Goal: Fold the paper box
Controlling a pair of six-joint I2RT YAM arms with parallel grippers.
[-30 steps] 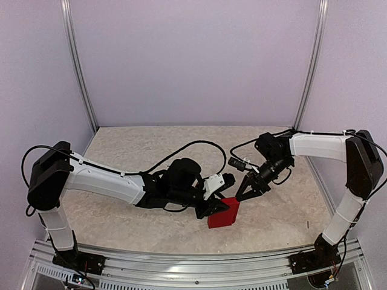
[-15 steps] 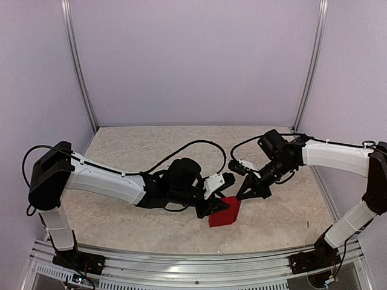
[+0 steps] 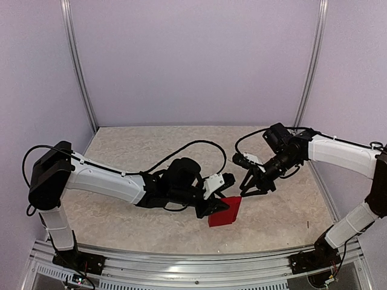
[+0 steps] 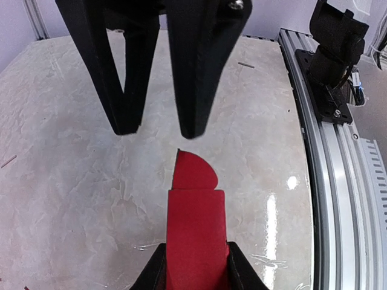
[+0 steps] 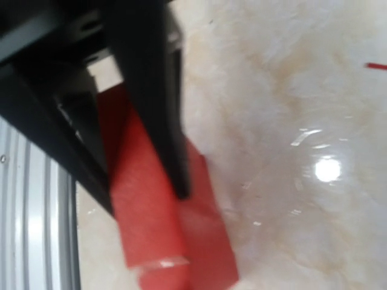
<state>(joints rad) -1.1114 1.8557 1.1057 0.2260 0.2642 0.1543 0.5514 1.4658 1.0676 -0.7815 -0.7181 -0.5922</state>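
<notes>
Red paper box pinched by the left gripper, the right gripper close by and spread.
Top view: the paper box is held tilted above the counter, near its front edge and between the two arms; the left jaws are on the box's upper left edge; the right gripper hangs just to the upper right of the box, not touching it. Left wrist view: the left gripper has its jaws pressed on both sides of the paper box, whose rounded flap points ahead; the right gripper comes down from the top with its jaws apart, tips just short of the flap; the counter is pale and marbled. Right wrist view, blurred: the right gripper shows spread jaws above the paper box, which is held up off the counter.
</notes>
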